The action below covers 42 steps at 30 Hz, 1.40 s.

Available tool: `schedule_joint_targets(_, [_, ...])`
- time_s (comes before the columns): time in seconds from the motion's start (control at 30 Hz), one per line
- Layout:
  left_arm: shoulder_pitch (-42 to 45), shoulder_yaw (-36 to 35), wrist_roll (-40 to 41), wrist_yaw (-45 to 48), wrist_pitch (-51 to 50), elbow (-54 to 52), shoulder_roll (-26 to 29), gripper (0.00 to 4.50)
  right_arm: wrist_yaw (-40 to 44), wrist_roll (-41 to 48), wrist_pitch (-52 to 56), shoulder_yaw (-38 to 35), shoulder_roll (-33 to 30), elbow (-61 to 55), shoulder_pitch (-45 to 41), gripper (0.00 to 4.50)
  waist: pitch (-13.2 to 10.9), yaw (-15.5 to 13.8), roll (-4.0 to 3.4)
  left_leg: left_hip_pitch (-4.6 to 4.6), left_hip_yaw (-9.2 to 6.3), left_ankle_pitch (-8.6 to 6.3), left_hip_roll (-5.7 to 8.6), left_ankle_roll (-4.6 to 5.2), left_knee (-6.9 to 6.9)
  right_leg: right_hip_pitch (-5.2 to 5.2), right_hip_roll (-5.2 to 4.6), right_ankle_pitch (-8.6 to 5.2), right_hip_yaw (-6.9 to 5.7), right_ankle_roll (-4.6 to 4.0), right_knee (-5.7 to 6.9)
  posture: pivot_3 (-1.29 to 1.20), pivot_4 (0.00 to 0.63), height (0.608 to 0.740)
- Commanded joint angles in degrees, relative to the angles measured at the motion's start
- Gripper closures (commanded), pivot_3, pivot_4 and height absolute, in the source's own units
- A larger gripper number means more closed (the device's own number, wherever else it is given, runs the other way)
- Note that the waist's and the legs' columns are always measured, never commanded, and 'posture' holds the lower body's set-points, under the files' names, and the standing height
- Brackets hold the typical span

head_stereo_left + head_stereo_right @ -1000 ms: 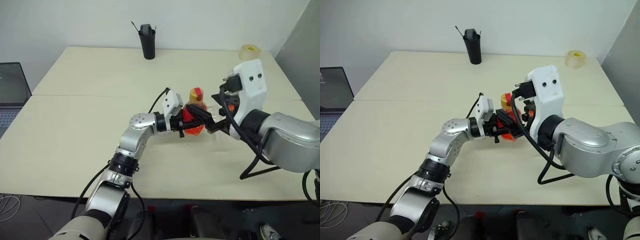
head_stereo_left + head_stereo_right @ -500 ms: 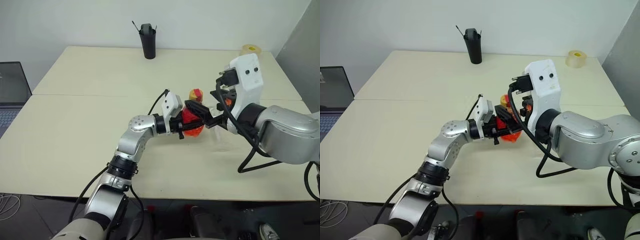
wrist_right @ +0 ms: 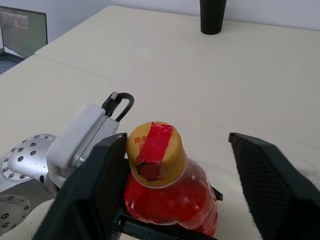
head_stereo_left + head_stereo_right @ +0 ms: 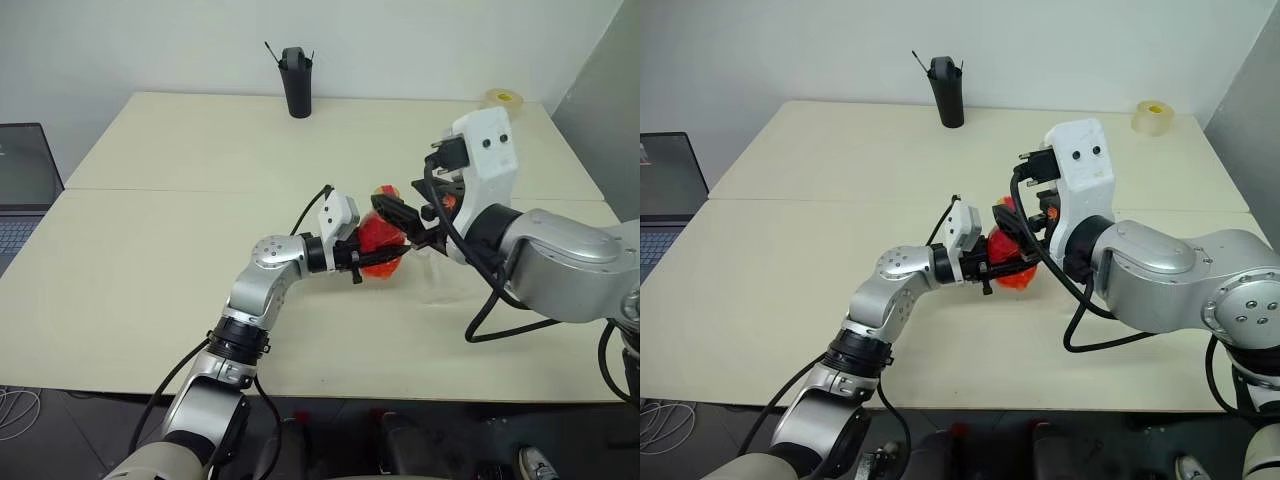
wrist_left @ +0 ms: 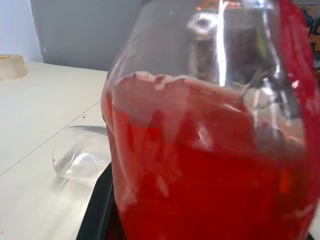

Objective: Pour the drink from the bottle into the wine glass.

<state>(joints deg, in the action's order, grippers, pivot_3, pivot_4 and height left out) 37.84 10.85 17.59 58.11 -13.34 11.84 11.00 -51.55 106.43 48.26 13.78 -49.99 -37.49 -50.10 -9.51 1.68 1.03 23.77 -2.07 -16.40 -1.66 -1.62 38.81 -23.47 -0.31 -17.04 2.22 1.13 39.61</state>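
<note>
I see the bottle, small, squat and clear, held up off the counter, its yellow cap with a red strip still on. The drink inside is bright red and fills most of the body. The wine glass lies on its side on the counter just behind.

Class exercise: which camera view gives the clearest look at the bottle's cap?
The right wrist view: the cap sits unobstructed between the right gripper's open jaws, its red tape visible. In both eye views the gripper's black fingers mostly cover it. The left wrist view shows the bottle's body and drink.
</note>
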Motion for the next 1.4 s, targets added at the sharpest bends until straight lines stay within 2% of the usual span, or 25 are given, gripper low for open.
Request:
schedule_joint_targets(0.03, [0.8,-0.2,0.7,0.4,1.3,-2.9,-0.2,2.97,0.4,-0.9,0.2,-0.5,-0.2,-0.3,-0.8,2.31,0.0,0.0,0.00,0.00,0.00,0.00,0.00,0.00,0.00,0.00,0.00,0.00,-0.01,0.00,0.00,0.00,0.150,0.740])
schedule_joint_targets(0.13, [0.9,-0.3,0.5,0.5,1.7,-2.3,0.0,2.97,0.7,-0.9,0.4,-0.4,-0.2,0.0,-0.9,3.31,0.0,0.0,0.00,-0.01,-0.01,0.00,0.00,0.00,0.00,0.00,0.00,0.00,-0.01,0.00,0.01,0.00,0.150,0.740])
schedule_joint_targets(0.3, [0.5,-0.3,0.7,0.6,1.2,-2.9,0.0,2.97,2.6,-1.2,1.2,-0.6,-0.6,0.3,-1.1,3.31,0.0,0.0,0.00,0.00,-0.01,0.00,0.00,0.00,0.00,0.00,0.00,0.00,-0.01,0.00,0.00,0.00,0.150,0.740])
schedule_joint_targets(0.37, [0.4,-0.2,1.1,1.1,0.8,-3.3,0.0,2.97,8.4,-4.4,3.5,-1.3,-1.6,0.9,-1.4,3.31,0.0,0.0,0.00,0.00,-0.01,0.00,0.00,0.00,0.00,0.00,0.00,0.00,-0.01,0.00,0.00,0.00,0.150,0.740])
schedule_joint_targets(0.53, [0.5,0.6,1.0,2.9,1.5,-5.1,1.0,3.01,40.3,-17.7,4.8,-6.3,-4.8,3.1,0.4,3.31,0.0,0.0,0.00,0.00,-0.02,-0.01,0.01,0.01,0.00,0.00,0.01,0.00,-0.05,0.00,-0.04,0.00,0.150,0.740])
schedule_joint_targets(0.6, [-0.1,0.9,2.0,3.9,0.2,-7.0,1.5,3.03,57.9,-23.8,3.3,-7.4,-7.1,4.0,2.2,3.31,0.0,-0.2,-0.01,0.00,-0.03,-0.01,0.01,0.02,-0.01,0.01,0.02,0.00,-0.07,0.00,-0.07,0.00,0.150,0.740])
schedule_joint_targets(0.77, [-2.9,2.7,0.0,4.4,1.9,-10.2,2.5,3.06,92.5,-41.4,-1.6,-0.9,-9.6,7.4,3.6,3.31,0.0,-0.2,-0.01,-0.04,-0.02,-0.01,0.03,0.03,-0.01,0.02,0.01,0.01,-0.06,0.01,-0.08,0.00,0.150,0.740])
schedule_joint_targets(0.9, [-4.8,3.3,0.0,3.8,1.6,-12.1,2.8,3.07,109.4,-53.2,-7.0,4.0,-6.8,13.7,0.9,3.31,0.0,0.0,-0.03,-0.11,0.00,-0.01,0.02,0.02,0.01,0.03,0.04,0.02,-0.04,0.00,-0.02,0.00,0.150,0.740])
schedule_joint_targets(1.07, [-5.6,3.7,-0.3,2.7,1.7,-13.4,2.3,3.08,120.2,-61.7,-9.7,5.7,-1.5,21.5,-2.8,3.31,0.0,-0.1,-0.07,-0.14,0.02,-0.01,0.02,0.02,0.02,0.02,0.03,0.01,-0.03,0.00,0.02,0.00,0.150,0.740])
schedule_joint_targets(1.17, [-6.3,3.9,-0.5,1.5,2.3,-14.7,1.8,3.08,124.5,-64.3,-9.2,5.0,-2.2,21.7,-2.2,3.31,0.0,-0.3,-0.07,-0.11,0.01,-0.01,0.05,0.01,0.03,0.03,-0.03,0.02,-0.04,0.00,-0.01,0.00,0.150,0.740])
schedule_joint_targets(1.27, [-6.5,4.1,-0.5,0.9,2.2,-15.3,1.2,3.08,126.6,-64.3,-7.4,3.1,-2.3,21.0,-2.1,3.31,0.0,-0.4,-0.07,-0.08,-0.02,-0.01,0.09,0.01,0.04,0.03,-0.13,0.02,-0.07,0.01,-0.02,0.00,0.150,0.740])
schedule_joint_targets(1.4, [-6.5,4.6,-0.7,0.8,2.4,-14.9,0.8,3.08,124.8,-65.3,-5.2,1.2,-1.8,18.6,-2.1,3.31,0.0,-0.6,-0.07,-0.09,-0.03,-0.01,0.09,0.01,0.07,0.03,-0.13,0.02,-0.07,0.01,0.03,0.00,0.150,0.740])
